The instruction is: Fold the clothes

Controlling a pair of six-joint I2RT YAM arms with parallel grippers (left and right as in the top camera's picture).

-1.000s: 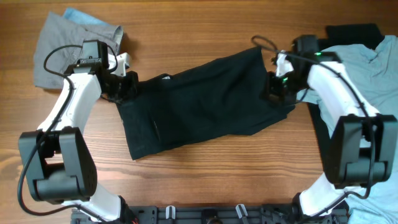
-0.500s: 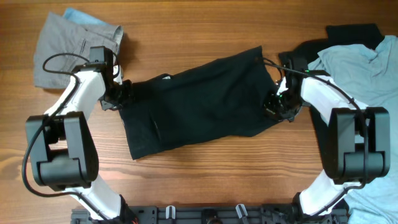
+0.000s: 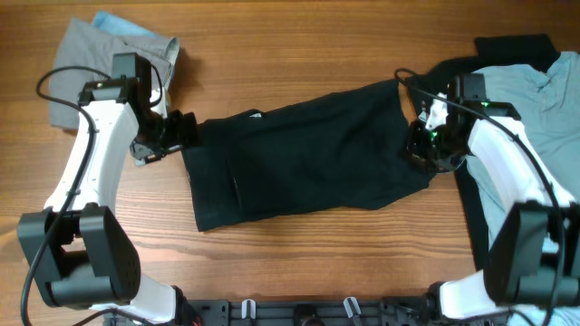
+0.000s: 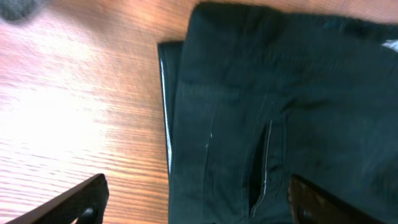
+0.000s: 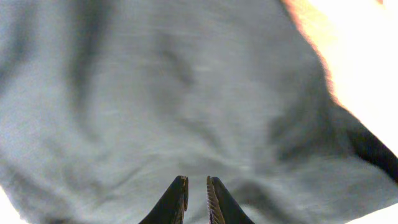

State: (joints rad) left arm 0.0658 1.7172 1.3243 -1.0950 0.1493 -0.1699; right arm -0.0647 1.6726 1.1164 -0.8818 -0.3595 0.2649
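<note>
A black garment (image 3: 308,154) lies folded in a long band across the middle of the table. Its left end with a zip fly takes up the right part of the left wrist view (image 4: 298,93). My left gripper (image 3: 174,136) hovers at that left end, open wide with nothing in it (image 4: 199,208); one finger is over wood, the other over the cloth. My right gripper (image 3: 424,149) is at the garment's right end. Its fingertips (image 5: 197,183) stand a narrow gap apart with nothing between them, over the blurred black garment, which looks grey there (image 5: 155,93).
A pale blue-grey shirt (image 3: 535,100) lies heaped at the right edge, over another black garment (image 3: 517,47). Folded grey clothes (image 3: 91,63) with a light blue piece sit at the back left. Bare wood shows in front of and behind the black garment.
My left gripper has opened wide and let go of the garment's left edge. The garment has shifted slightly right. The right jaws have parted a little.
</note>
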